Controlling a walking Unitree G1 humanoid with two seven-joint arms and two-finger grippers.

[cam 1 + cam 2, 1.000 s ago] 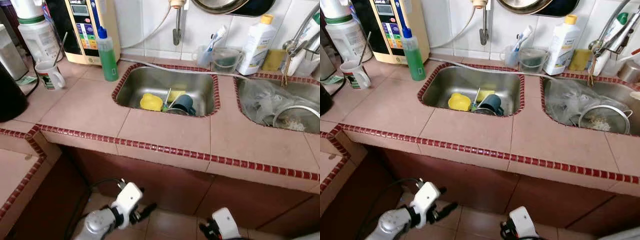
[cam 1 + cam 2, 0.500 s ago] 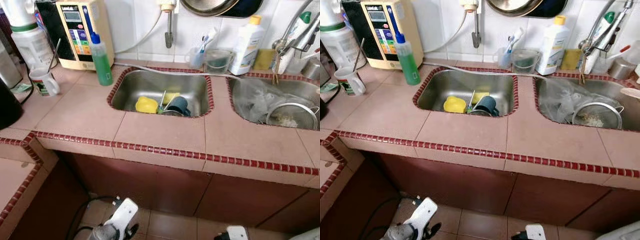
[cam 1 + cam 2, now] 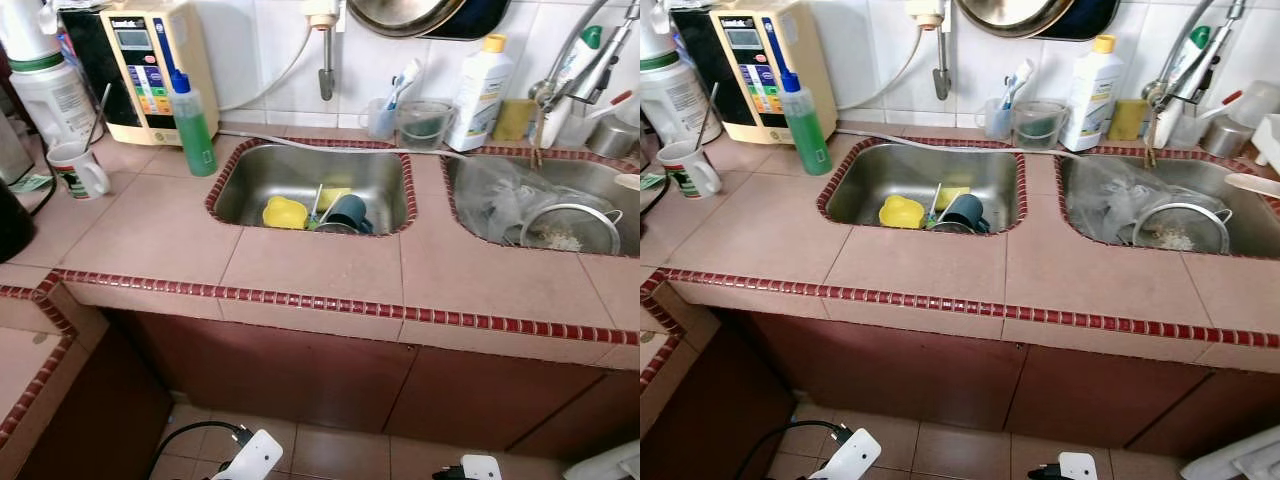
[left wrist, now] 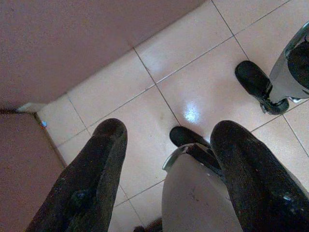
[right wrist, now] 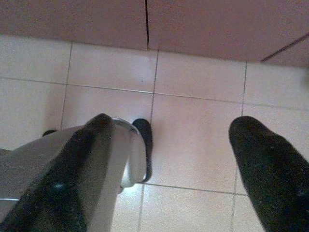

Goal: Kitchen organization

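A steel left sink is set in the pink tiled counter. It holds a yellow cup, a dark blue mug, a yellow sponge and a utensil. A green soap bottle stands at the sink's far left corner, and a white mug with a spoon is farther left. Both arms hang low in front of the cabinet. My left gripper is open over the floor tiles. My right gripper is open too, with nothing held.
The right sink holds a metal strainer and crumpled plastic. A water purifier, a white bottle, a toothbrush cup and a clear cup line the back wall. A black cable loops from my left gripper.
The camera has moved, so the whole counter sits differently in the picture. Both arms have sunk toward the bottom edge of the eye views.
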